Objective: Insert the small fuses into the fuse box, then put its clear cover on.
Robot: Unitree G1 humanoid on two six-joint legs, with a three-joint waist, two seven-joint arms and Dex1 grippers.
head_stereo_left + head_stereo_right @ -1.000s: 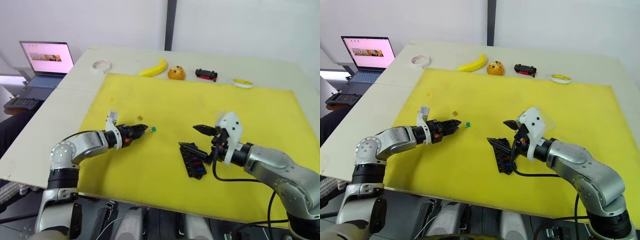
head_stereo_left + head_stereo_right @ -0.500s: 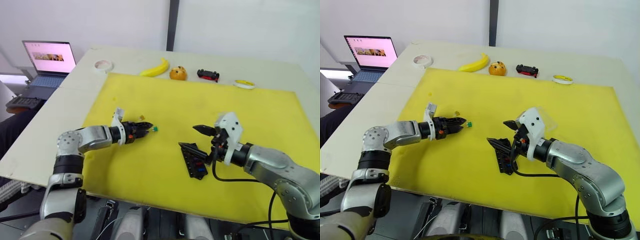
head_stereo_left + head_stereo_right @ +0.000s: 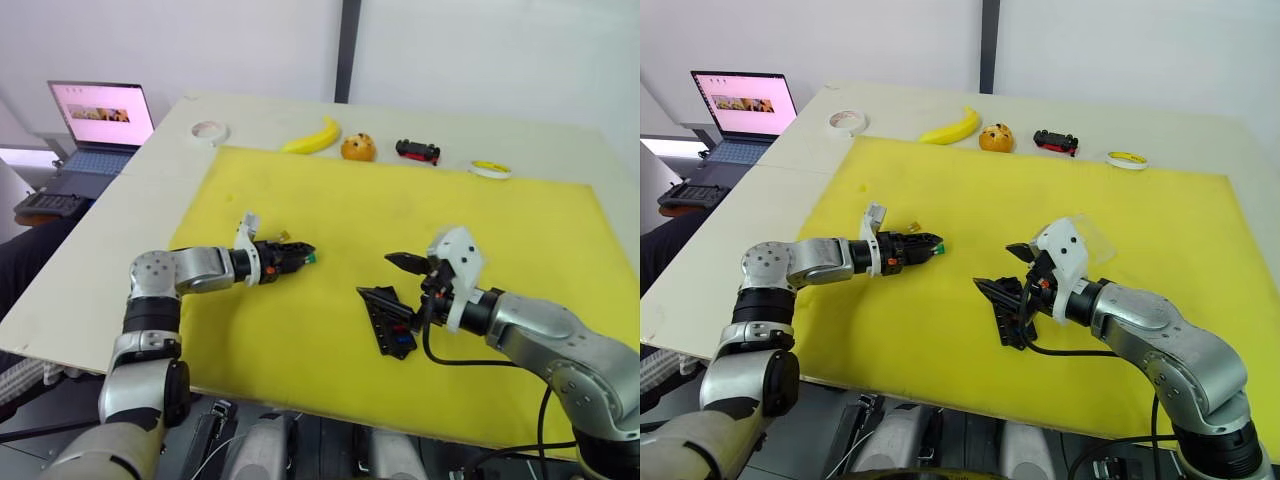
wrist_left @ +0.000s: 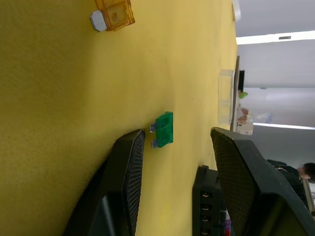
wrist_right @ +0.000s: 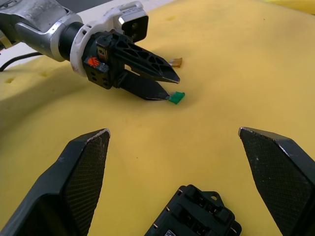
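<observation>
Left pincer [image 4: 174,147] nearer blocky green fuse [image 4: 163,130]

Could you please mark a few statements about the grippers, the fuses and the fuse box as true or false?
1. The left gripper is open, with the green fuse just ahead of its fingertips. True.
2. The green fuse is already in the fuse box. False: it lies on the yellow mat.
3. The right gripper is shut on the fuse box. False: it is open above it.
4. An orange fuse lies on the mat beyond the green one. True.
</observation>
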